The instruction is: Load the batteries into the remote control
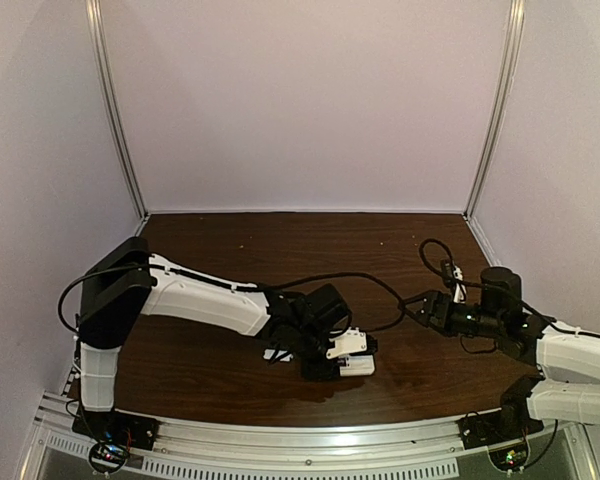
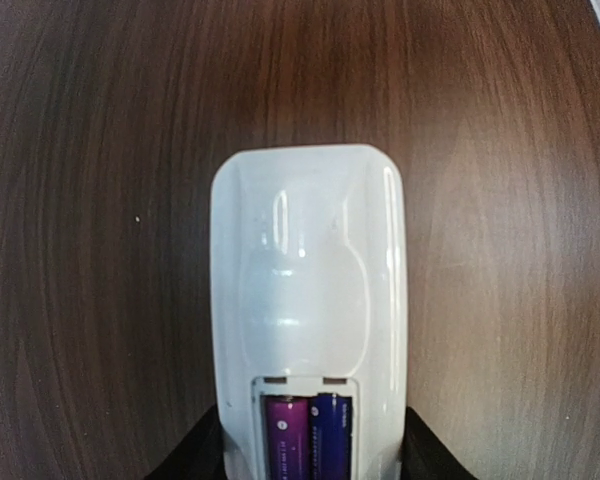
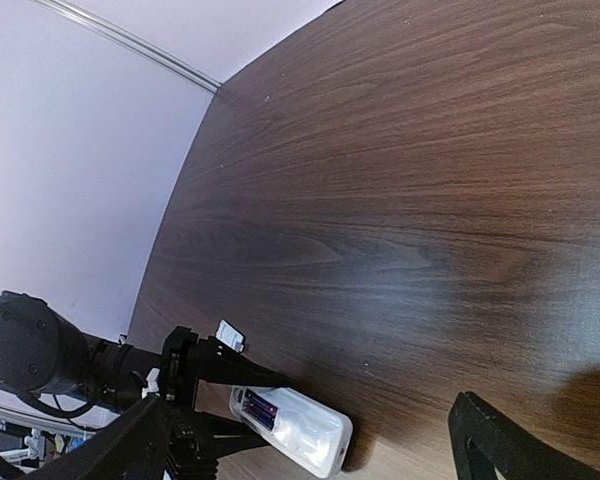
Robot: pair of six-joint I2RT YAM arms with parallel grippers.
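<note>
Left gripper (image 1: 332,358) is opening around your remote control (image 2: 305,280) — long axis pointing right, toward your wide-apart, empty right gripper (image 1: 425,308).

The left arm (image 1: 205,300) is being held stretched low toward the lower middle of the top view, the left gripper (image 1: 352,356) being opened around the remote control (image 2: 305,290). The right gripper (image 1: 425,308) is being held wide open at centre right, pointing left.

White arm shells (image 1: 205,298), black joints; looping black cables (image 1: 365,282); black left claw (image 1: 345,356).
</note>
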